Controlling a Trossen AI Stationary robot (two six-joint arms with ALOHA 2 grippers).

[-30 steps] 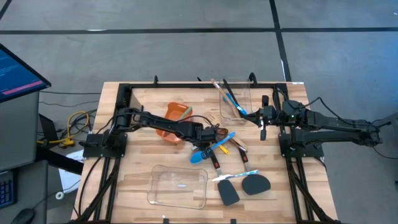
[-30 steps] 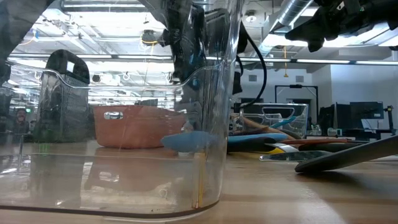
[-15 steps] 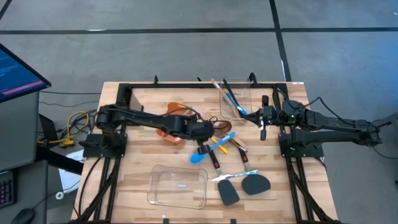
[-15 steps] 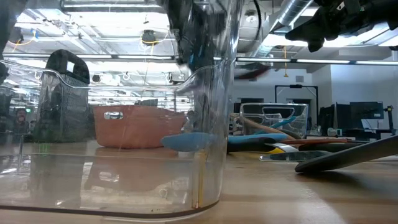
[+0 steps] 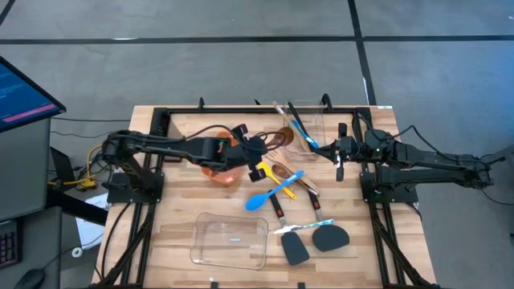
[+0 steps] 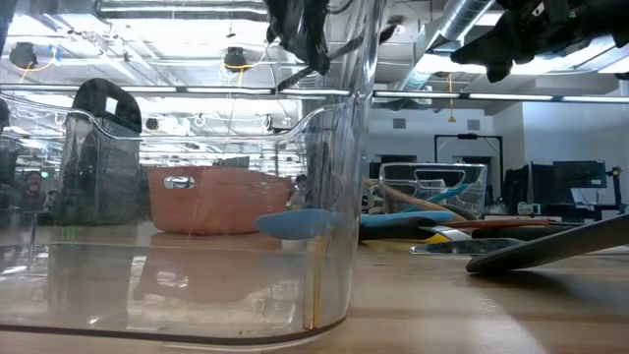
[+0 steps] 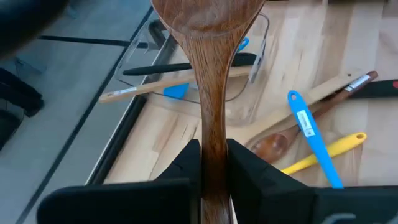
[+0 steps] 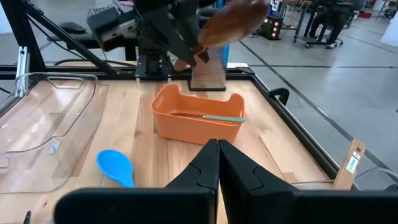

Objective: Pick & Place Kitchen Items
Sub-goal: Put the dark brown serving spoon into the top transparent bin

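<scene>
Wooden boards make up the surface (image 5: pixel 177 233), and a grey floor lies all around it. On the left, the left gripper (image 5: pixel 255 149) hangs in the air above the orange bin (image 5: pixel 221 160). Its fingers (image 7: pixel 186 163) are squeezed tight on the handle of a brown wooden spoon (image 7: pixel 208 74). This looks like the carrying step, with the spoon lifted and not yet put down. Next, I think the arm must bring the spoon over its place, lower it and let go. In the middle, a blue spoon (image 5: pixel 269 193) and a yellow spoon (image 5: pixel 277 182) lie near each other. On the right, the right gripper (image 5: pixel 339 152) waits beside a clear container (image 5: pixel 320 128), fingers closed on nothing.
</scene>
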